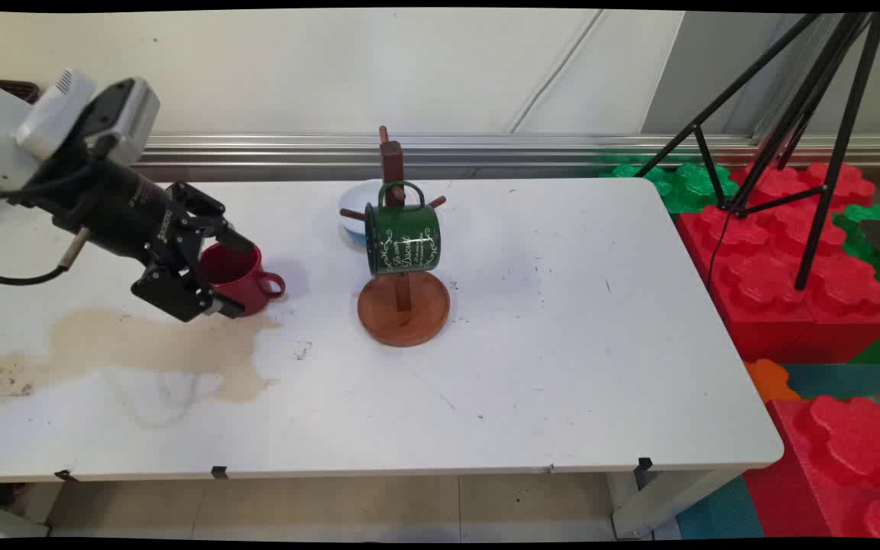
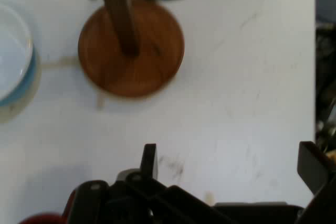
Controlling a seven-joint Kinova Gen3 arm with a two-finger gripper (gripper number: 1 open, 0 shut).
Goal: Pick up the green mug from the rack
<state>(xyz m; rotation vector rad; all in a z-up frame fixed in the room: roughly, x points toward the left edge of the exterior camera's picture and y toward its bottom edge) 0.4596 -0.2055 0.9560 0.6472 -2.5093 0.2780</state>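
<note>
Stain (image 1: 142,347) nearest; hand (image 1: 230,275) in front of red mug (image 1: 241,279); green mug (image 1: 402,238) lettered "Disca…".

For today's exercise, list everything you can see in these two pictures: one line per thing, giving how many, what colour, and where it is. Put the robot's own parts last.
Red mug: one, red, table's left part, behind the tool's fingers.
Green mug: one, dark green with white lettering, hanging on the mug tree.
Mug tree: one, brown wood, round base, table's middle.
Bowl: one, white and blue, behind the mug tree.
Stain: one, tan, table's left near part.
Table: one, white.
Tripod: one, black, right of the table.
Foam blocks: several, red, green, orange, by the tripod.
Tool: one, black, fingers in front of the red mug.
</note>
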